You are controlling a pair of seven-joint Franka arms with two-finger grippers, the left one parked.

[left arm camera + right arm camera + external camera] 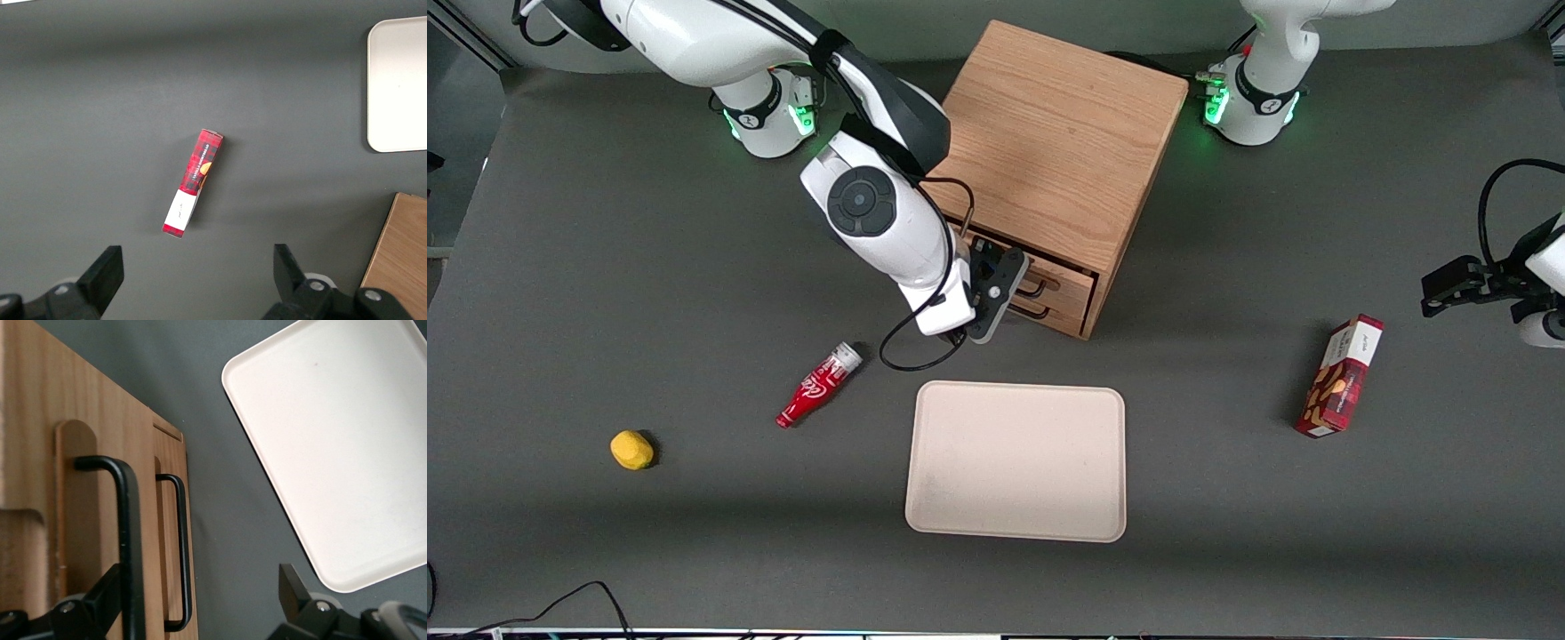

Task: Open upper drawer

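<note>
The oak cabinet (1049,133) stands at the table's middle, its drawer fronts facing the front camera. The upper drawer (1069,283) has a thin black wire handle (1037,286) on a raised wooden strip; it shows close up in the right wrist view (77,513) with its handle (127,533). The lower drawer (170,520) with a like handle (181,547) sits below it. My right gripper (1007,307) is right in front of the drawers. It is open (198,580), and the upper handle's bar runs just inside one finger (100,600), with nothing gripped.
A cream tray (1016,460) lies nearer the front camera than the cabinet, also in the right wrist view (347,447). A red bottle (818,384) and a yellow lump (631,449) lie toward the working arm's end. A red box (1341,377) lies toward the parked arm's end.
</note>
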